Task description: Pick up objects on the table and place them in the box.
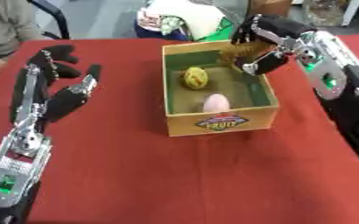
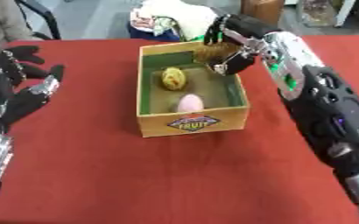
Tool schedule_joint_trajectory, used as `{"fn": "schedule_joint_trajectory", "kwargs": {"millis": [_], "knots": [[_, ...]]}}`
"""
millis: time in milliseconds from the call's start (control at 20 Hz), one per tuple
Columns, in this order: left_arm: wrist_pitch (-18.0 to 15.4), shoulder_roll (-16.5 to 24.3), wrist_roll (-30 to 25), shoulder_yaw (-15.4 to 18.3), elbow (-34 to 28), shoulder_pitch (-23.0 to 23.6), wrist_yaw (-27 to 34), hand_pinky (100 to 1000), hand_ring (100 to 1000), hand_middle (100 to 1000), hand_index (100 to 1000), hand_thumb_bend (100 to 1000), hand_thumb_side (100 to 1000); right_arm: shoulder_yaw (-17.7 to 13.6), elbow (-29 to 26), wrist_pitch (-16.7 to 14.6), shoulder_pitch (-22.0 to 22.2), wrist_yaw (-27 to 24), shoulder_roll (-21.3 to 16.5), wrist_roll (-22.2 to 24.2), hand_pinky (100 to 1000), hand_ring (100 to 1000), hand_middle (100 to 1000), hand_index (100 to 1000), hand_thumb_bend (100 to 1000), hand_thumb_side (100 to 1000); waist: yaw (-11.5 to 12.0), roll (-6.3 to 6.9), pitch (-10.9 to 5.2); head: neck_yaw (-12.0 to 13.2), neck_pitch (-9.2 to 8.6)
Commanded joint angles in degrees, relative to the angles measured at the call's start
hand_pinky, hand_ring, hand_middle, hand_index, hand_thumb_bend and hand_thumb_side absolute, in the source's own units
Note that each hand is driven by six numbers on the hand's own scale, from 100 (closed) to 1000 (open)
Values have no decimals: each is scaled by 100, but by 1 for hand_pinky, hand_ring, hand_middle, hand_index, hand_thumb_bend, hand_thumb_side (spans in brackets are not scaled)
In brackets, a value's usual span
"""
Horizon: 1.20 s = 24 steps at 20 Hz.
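The right hand (image 1: 263,48) hangs over the far right corner of the box (image 1: 221,122), its fingers curled around a brown rough object (image 1: 236,52) that they hide in part; what it is I cannot tell. Below the hand, inside the box, lie a yellow ball and a pink egg-shaped object (image 1: 216,103). The left hand (image 1: 60,83) stands open, fingers up, well to the left of the box on the red tablecloth (image 1: 175,175), which lies bare toward the robot.

Box (image 1: 221,120), front wall: diamond-shaped label (image 1: 222,122) bearing the word "FRUIT" in yellow capitals; smaller lettering above it illegible; no other readable text.
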Motion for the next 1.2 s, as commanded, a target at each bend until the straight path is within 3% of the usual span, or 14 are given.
{"fn": "schedule_joint_trajectory", "kwargs": {"millis": [50, 350, 650, 900, 1200], "knots": [[-2, 41, -7, 30, -125, -72, -9, 637, 525, 563, 741, 460, 221, -11, -45, 45, -77, 106, -54, -134, 656, 745, 747, 823, 287, 134, -40, 1, -78, 4, -29], [-2, 50, 7, 56, -110, -51, -18, 637, 524, 563, 741, 462, 223, -2, -237, 259, 36, -3, -163, -274, 690, 754, 772, 837, 324, 189, -191, -4, -55, 49, -11], [1, 69, 32, 85, -70, -15, -29, 637, 524, 562, 741, 463, 224, -42, -696, 458, 202, -467, -359, -382, 688, 743, 781, 839, 346, 253, -374, 5, -57, 128, 19], [6, 125, 95, 147, 7, 54, -67, 640, 537, 569, 742, 468, 224, -200, -1631, 726, 599, -1410, -814, -650, 650, 702, 755, 817, 285, 249, -574, -2, -70, 242, 60], [-27, 186, 162, 223, 77, 132, -132, 653, 569, 598, 748, 472, 225, -720, -3056, 1269, 1595, -3098, -1550, -1462, 601, 651, 700, 784, 173, 169, -739, -10, -56, 370, 123]]}}
